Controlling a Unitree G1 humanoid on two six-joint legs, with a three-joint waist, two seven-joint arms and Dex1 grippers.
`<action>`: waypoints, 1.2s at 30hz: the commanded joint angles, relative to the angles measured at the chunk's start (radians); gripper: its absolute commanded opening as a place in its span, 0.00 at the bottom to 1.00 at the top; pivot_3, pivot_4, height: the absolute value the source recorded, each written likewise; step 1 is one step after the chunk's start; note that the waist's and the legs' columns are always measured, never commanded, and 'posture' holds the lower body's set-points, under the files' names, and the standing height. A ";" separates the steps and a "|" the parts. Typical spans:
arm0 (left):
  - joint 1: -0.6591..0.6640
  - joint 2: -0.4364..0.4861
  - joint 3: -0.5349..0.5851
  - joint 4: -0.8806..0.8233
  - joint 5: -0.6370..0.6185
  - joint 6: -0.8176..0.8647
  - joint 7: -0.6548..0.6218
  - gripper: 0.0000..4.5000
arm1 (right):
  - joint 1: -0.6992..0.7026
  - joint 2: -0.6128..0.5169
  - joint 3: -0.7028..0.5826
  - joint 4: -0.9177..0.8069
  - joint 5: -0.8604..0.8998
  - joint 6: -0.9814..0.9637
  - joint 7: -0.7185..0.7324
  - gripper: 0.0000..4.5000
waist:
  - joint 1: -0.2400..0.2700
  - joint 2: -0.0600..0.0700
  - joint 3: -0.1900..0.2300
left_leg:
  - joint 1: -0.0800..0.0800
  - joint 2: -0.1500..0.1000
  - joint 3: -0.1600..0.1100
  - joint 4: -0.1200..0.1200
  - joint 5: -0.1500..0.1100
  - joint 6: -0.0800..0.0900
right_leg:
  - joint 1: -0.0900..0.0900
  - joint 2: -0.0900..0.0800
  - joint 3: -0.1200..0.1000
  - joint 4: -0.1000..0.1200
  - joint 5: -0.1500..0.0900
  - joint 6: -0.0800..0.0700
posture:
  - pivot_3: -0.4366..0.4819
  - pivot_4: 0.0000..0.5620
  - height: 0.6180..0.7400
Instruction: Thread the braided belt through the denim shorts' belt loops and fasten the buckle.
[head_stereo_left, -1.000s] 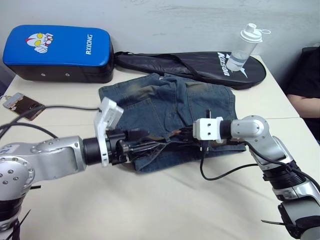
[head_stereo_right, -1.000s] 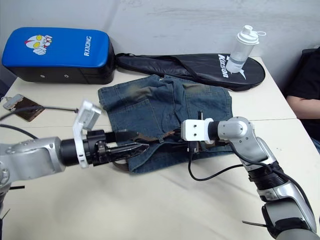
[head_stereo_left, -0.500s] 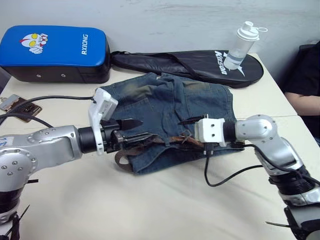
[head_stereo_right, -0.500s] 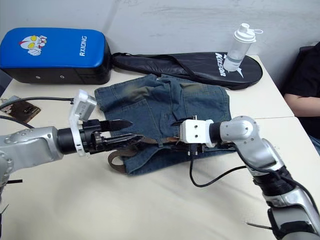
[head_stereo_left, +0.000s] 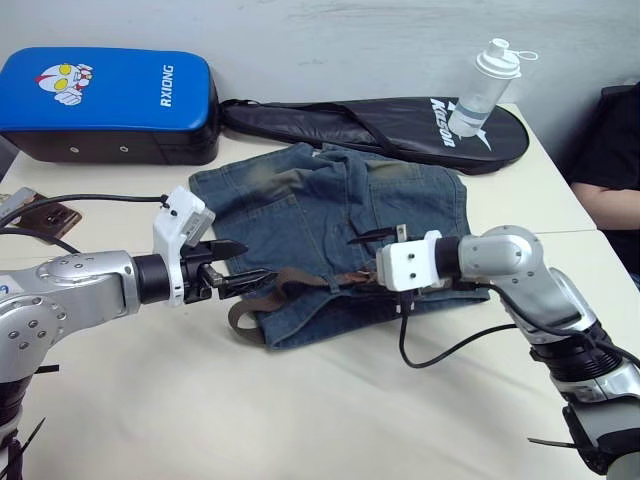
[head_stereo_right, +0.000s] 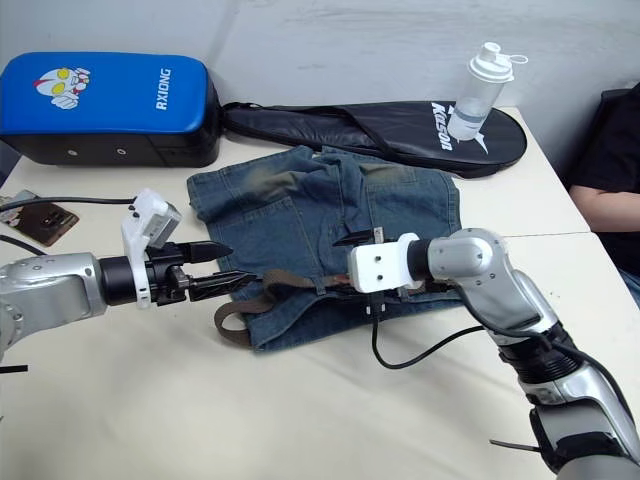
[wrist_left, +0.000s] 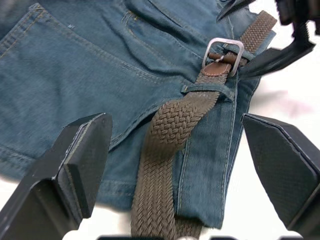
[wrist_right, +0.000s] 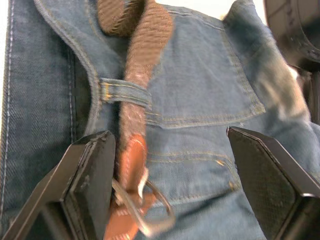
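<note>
The denim shorts (head_stereo_left: 330, 205) lie flat mid-table, waistband toward me. The braided belt (head_stereo_left: 305, 281) runs along the waistband, and its free end curls off the shorts' left corner (head_stereo_left: 243, 316). In the left wrist view the belt (wrist_left: 167, 150) passes under a belt loop (wrist_left: 207, 89) to the silver buckle (wrist_left: 223, 50). My left gripper (head_stereo_left: 238, 266) stands open at the shorts' left edge, over the belt, gripping nothing. My right gripper (head_stereo_left: 362, 262) is open over the waistband's middle, its fingers (wrist_right: 85, 185) either side of the belt (wrist_right: 142, 50) and buckle (wrist_right: 145, 215).
A blue pad (head_stereo_left: 110, 90), a black racket bag (head_stereo_left: 400, 125) and a clear bottle (head_stereo_left: 480, 90) line the table's back. A small dark object (head_stereo_left: 40, 215) lies at the left. A person (head_stereo_left: 615, 170) sits at the right edge. A black cable (head_stereo_left: 450, 345) hangs from my right wrist.
My right gripper has opened from shut over the belt at the waistband. My left arm has drawn back to the left, off the shorts' corner, still open.
</note>
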 joint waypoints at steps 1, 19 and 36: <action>-0.007 -0.010 0.057 -0.033 -0.002 0.010 0.004 1.00 | 0.003 0.007 0.016 0.009 -0.053 -0.050 -0.027 0.84 | -0.002 0.000 0.000 | 0.000 0.000 0.000 0.001 0.000 0.000 | 0.000 0.000 0.000 0.000 0.000 0.000 | 0.48 0.27 1.00; 0.029 -0.075 0.111 -0.061 -0.007 0.042 0.055 1.00 | -0.047 0.099 0.042 0.074 -0.114 -0.078 -0.047 0.01 | -0.026 0.000 0.000 | 0.002 0.000 0.000 0.011 0.001 -0.002 | 0.000 -0.001 0.003 0.016 0.000 -0.001 | 0.48 0.27 1.00; 0.101 -0.100 0.164 -0.105 0.000 0.036 0.087 1.00 | -0.158 0.136 0.045 0.105 -0.003 0.035 0.087 0.28 | -0.025 0.000 0.000 | 0.002 0.000 0.000 0.011 0.001 -0.001 | 0.000 -0.001 0.003 0.017 0.000 -0.001 | 0.48 0.27 1.00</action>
